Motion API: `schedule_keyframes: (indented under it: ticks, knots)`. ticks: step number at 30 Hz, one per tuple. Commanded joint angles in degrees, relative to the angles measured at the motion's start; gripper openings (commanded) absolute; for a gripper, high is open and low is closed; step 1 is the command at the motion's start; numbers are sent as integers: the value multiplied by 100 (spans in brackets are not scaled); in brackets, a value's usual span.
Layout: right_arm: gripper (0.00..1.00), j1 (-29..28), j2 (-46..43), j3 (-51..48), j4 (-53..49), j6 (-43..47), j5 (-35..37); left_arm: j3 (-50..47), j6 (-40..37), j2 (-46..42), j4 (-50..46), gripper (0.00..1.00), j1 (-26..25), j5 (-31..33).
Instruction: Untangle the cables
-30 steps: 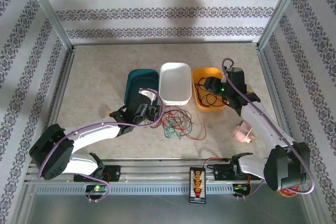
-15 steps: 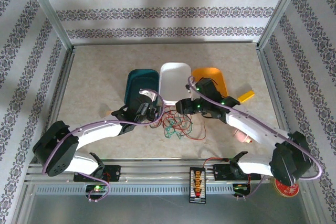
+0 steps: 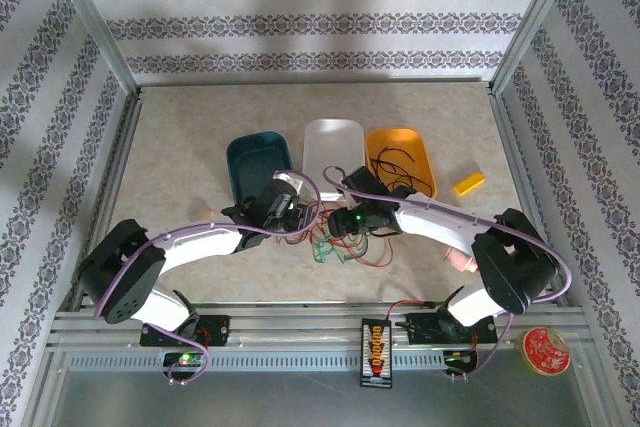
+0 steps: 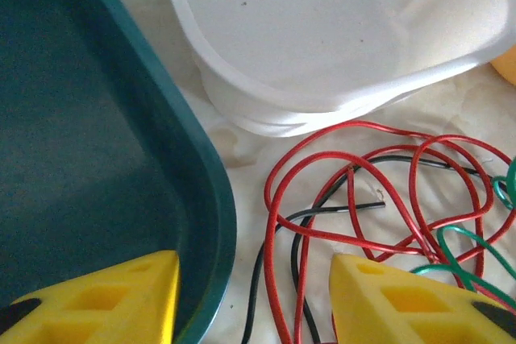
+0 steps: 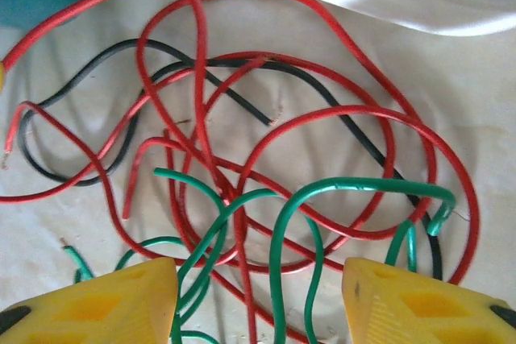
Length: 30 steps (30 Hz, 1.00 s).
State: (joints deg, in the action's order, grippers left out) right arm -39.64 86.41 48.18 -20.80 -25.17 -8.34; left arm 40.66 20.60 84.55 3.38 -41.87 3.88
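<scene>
The cables (image 3: 345, 242) lie as a loose tangle of red, green and black strands on the table in front of the white tray. My left gripper (image 3: 293, 215) hovers at the tangle's left edge. In the left wrist view it (image 4: 254, 304) is open, one finger over the teal tray's rim, the other above red and black loops (image 4: 355, 191). My right gripper (image 3: 338, 222) is right over the tangle. In the right wrist view it (image 5: 258, 304) is open, with green and red strands (image 5: 266, 159) lying between its fingers, none pinched.
Three trays stand in a row behind the tangle: teal (image 3: 255, 157), white (image 3: 333, 142) and orange (image 3: 400, 152), the orange one holding a black wire (image 3: 405, 169). A yellow block (image 3: 468, 183) and a pink object (image 3: 460, 259) lie to the right.
My right arm has swung left from the orange tray to above the tangle. The left gripper has edged toward the tangle and narrowed a little. The teal tray now lies slightly further left.
</scene>
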Motion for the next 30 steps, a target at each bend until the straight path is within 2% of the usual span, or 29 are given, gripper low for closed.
schedule_keyframes:
  ticks: [1,6,11,16,23,27,30]
  knots:
    - [56,52,-161,-310,-313,-252,488,69,-185,148,-432,53,65,-270]
    - [55,303,-369,-721,-416,-499,578,46,-335,-92,-322,58,62,-342]
    - [55,439,-571,-907,-360,-530,519,184,-743,-486,-587,62,65,-76]
    - [55,491,-720,-959,-302,-506,527,265,-1083,-1002,-974,64,56,-305]
    - [54,817,-874,-1367,-336,-705,413,350,-900,-1131,-1463,64,47,-1095]
    - [53,1037,-1228,-1676,-341,-770,394,119,-583,-987,-1084,63,47,-1635]
    - [53,1192,-1527,-1865,-324,-830,340,33,-421,-746,-728,59,46,-2016]
